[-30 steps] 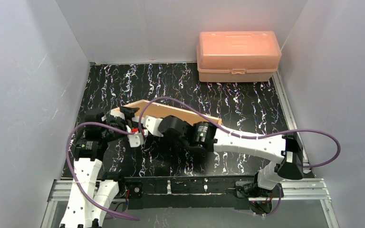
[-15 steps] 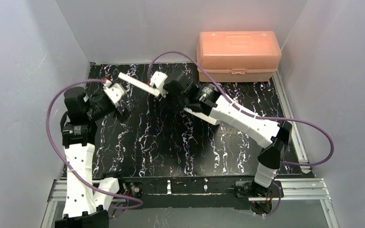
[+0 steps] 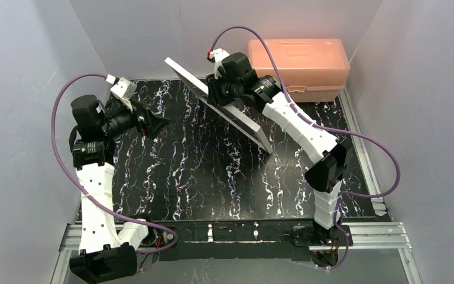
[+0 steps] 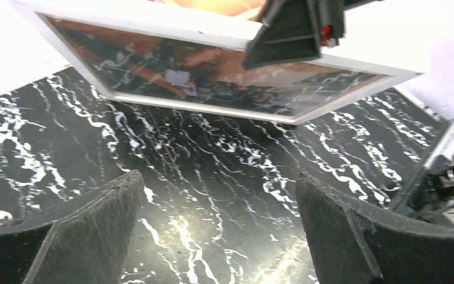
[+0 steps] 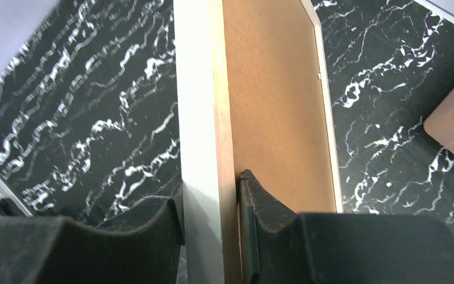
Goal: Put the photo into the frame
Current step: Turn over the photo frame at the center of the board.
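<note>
From above, we see the frame [image 3: 245,125] tilted aloft just left of the orange box [image 3: 297,70], its long axis slanting away from the box, the right claw [image 3: 216,94] pinching its rim. The left wrist shows the left claw [image 4: 219,225] spread, beyond the frame from the box, facing the photo [image 4: 201,71] seemingly inside; the right wrist confirms that pinch.

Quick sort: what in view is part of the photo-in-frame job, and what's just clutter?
Job:
white-bordered rectangular picture frame
dark glossy photo inside it
brown backing board
right hand, gripping the frame's edge
left hand, open

Lying about:
translucent orange plastic lidded box
</note>
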### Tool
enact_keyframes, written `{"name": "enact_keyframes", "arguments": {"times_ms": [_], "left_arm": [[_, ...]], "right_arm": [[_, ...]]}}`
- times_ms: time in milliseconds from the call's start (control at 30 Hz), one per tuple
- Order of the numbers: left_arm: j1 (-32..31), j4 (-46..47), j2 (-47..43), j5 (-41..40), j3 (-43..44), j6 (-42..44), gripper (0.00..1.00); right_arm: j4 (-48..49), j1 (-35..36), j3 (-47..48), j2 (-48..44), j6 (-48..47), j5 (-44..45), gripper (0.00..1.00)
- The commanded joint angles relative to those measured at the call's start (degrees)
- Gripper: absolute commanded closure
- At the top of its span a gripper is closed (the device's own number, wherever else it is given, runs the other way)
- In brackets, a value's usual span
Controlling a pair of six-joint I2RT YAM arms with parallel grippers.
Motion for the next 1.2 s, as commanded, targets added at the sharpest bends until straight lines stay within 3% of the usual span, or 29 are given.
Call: {"name": "enact_keyframes", "arguments": {"times_ms": [0, 233, 433, 733, 1167], "left_arm": [[0.8, 2.1, -1.4, 6.0, -1.7, -10.2, 0.02], [1.6, 4.9, -0.8, 8.1, -2.7, -15.6, 0.02], [2.4, 4.1, 1.3, 8.0, -2.3, -15.5, 0.02], [2.4, -10.6, 5.6, 3.2, 0.7, 0.7, 0.02], [2.4, -19.0, 9.8, -0.8, 0.4, 11.7, 0.02]], "right_arm": [[7.5, -3.3, 4.9, 1.6, 18.3, -10.0, 0.78], [8.7, -13.3, 3.5, 3.0, 21.9, -15.5, 0.78], [13.8, -16.0, -9.3, -1.9, 24.3, -15.2, 0.77], [27.3, -15.9, -34.5, -15.2, 30.7, -12.2, 0.77], [32.3, -16.0, -55.4, -29.8, 33.3, -10.4, 0.76]]}}
